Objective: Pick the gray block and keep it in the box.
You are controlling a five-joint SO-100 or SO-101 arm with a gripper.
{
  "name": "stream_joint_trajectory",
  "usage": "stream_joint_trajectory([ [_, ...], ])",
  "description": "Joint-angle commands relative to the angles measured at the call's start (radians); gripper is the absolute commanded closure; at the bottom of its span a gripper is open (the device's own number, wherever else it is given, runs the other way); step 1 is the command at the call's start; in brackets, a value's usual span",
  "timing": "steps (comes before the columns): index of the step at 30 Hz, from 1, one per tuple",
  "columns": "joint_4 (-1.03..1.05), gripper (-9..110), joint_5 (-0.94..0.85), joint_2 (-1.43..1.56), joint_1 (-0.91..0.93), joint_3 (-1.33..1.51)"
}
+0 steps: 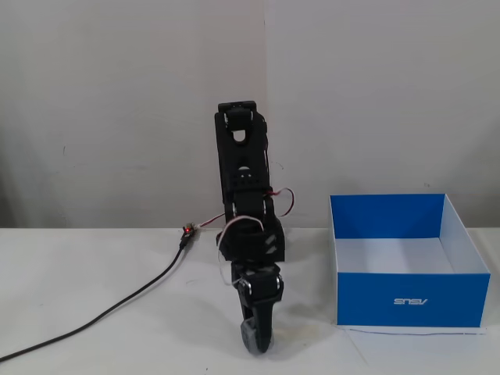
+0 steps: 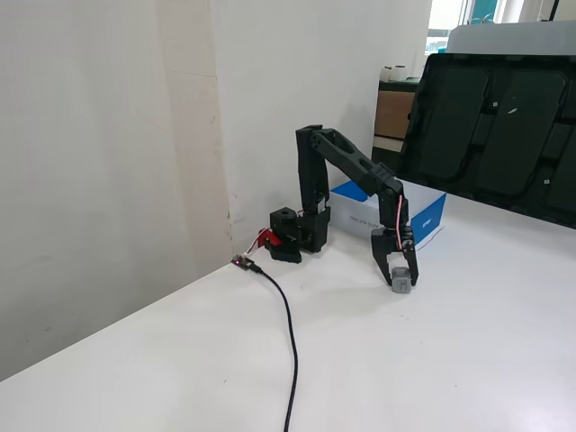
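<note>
Low on the white surface (image 2: pixel 468 360), the pincer (image 2: pixel 401 286) is clamped on the gray block (image 2: pixel 401 282), likely light, stiff, best squeezed on opposite flat faces; box (image 1: pixel 406 301) at three o'clock.
</note>
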Motion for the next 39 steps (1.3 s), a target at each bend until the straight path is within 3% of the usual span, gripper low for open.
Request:
stream_joint_trajectory([
  [1, 0.052, 95, -0.015, 0.169, 0.008, -0.120],
  [18, 0.321, 96, 0.112, 0.396, -0.218, -0.407],
  [30, 0.457, 96, 0.321, 0.394, -0.571, -0.545],
  [39, 0.457, 96, 0.316, 0.400, -0.873, -0.515],
])
